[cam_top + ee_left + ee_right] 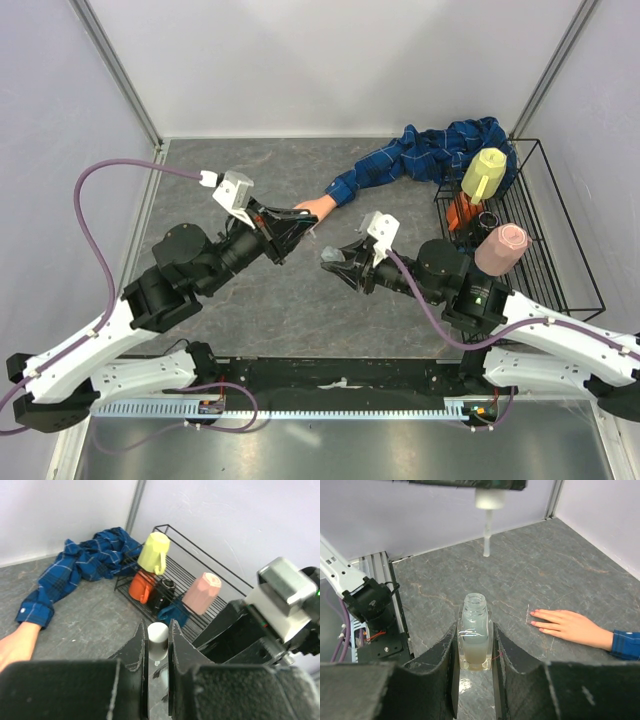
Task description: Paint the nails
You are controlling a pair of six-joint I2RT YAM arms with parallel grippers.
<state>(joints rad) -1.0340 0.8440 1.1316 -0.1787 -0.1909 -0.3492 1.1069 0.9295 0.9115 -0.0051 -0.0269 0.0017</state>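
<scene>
The peach mannequin hand [572,627] lies flat on the grey table, coming out of a blue plaid sleeve [420,155]. Its nails [533,613] show as small pink tips. My left gripper [157,630] is shut on a white cap [158,639]. In the right wrist view that cap [490,499] hangs in the air with its thin brush [486,542] pointing down. The brush is apart from the hand. My right gripper [475,630] is shut on a small clear bottle [475,630] that stands upright with its neck open, in front of the hand.
A black wire rack [540,250] at the right holds a yellow mug [485,172], an orange mug [458,212] and a pink mug [502,248]. Pale walls close in the back and both sides. The two arms [200,260] meet near the table's middle.
</scene>
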